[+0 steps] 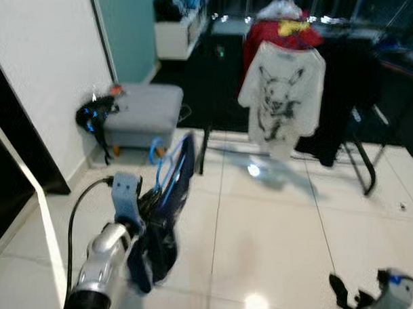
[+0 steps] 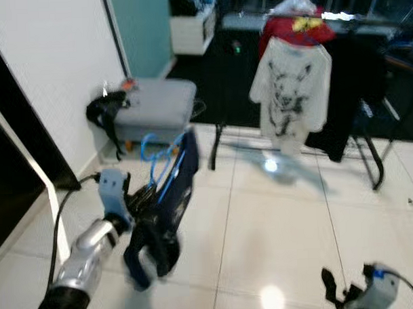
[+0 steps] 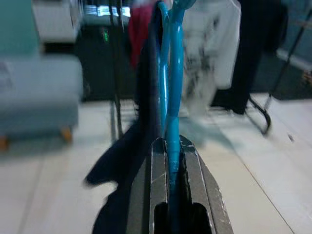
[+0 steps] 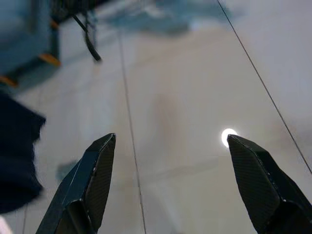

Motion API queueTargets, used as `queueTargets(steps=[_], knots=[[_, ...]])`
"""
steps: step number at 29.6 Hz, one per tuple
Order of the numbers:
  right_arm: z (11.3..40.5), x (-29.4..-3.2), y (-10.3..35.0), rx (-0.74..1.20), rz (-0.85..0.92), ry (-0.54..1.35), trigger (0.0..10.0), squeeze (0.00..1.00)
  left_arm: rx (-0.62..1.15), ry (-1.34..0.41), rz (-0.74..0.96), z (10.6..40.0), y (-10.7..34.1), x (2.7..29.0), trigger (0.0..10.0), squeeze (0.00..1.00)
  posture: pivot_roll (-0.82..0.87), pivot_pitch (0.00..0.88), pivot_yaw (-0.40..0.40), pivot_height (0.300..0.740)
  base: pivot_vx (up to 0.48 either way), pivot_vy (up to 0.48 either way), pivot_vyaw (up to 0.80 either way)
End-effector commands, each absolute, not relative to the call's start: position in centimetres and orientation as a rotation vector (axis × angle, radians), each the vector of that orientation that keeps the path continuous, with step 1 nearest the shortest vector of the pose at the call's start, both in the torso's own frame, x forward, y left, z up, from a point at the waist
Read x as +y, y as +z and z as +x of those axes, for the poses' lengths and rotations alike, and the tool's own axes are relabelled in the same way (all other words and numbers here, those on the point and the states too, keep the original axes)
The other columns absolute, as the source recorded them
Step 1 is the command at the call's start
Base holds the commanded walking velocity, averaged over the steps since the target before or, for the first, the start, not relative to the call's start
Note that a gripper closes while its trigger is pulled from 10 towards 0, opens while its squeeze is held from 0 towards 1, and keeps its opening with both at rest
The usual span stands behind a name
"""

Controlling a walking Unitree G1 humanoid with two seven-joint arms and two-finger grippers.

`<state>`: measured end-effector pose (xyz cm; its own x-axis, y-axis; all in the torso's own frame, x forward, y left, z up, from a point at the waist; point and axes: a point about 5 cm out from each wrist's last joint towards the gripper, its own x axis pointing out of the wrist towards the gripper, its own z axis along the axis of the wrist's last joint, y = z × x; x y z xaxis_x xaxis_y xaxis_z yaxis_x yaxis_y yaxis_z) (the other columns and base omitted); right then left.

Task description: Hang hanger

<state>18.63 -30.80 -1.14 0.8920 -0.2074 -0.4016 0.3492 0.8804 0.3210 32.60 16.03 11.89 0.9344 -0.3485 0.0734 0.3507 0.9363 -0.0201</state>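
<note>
Right gripper (image 4: 168,183) low at the near right, fingers spread wide over bare tile floor (image 1: 277,226), holding nothing. Left gripper (image 3: 170,168) raised at near left, fingers pinched tight on the blue hanger (image 3: 170,83), which stands up out of the fingertips with its hook curling toward the far side. A dark garment (image 1: 161,224) hangs from the hanger, draped down just beside the left gripper and clear of the floor. Black cable loops off the left arm. Floor is glossy cream tile with lamp glare spots. Further back on the left, a grey ottoman (image 1: 144,112) against a white wall (image 1: 47,72), a black item and something orange on its left edge. Far centre-right, a dark clothes rack (image 1: 359,156), well apart from the hanger, carrying a white printed T-shirt (image 1: 282,97), a red garment above it and black clothing beside it. Whole view somewhat blurred.
</note>
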Motion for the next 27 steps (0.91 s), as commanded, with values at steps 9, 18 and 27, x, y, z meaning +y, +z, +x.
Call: queueTargets(steps=[9, 18, 27], knots=[[17.9, -30.3, -2.2, 0.396, 0.417, -0.293, 10.0, 0.00, -0.179, -0.420, 0.005, 33.2, 16.6, 13.6, 10.0, 0.00, -0.09, 0.059, -0.013, 0.740, 0.480, 0.000, -0.36], [17.9, -30.3, -2.3, 0.395, 0.418, -0.293, 10.0, 0.00, -0.173, -0.464, -0.010, 33.2, 18.0, 12.0, 10.0, 0.00, -0.09, 0.060, -0.011, 0.740, 0.480, 0.000, 0.00], [18.0, -30.3, -2.3, 0.391, 0.420, -0.289, 10.0, 0.00, -0.120, -0.539, -0.032, 32.6, 18.6, 9.1, 10.0, 0.00, -0.10, 0.063, -0.009, 0.740, 0.480, 0.000, -0.44]])
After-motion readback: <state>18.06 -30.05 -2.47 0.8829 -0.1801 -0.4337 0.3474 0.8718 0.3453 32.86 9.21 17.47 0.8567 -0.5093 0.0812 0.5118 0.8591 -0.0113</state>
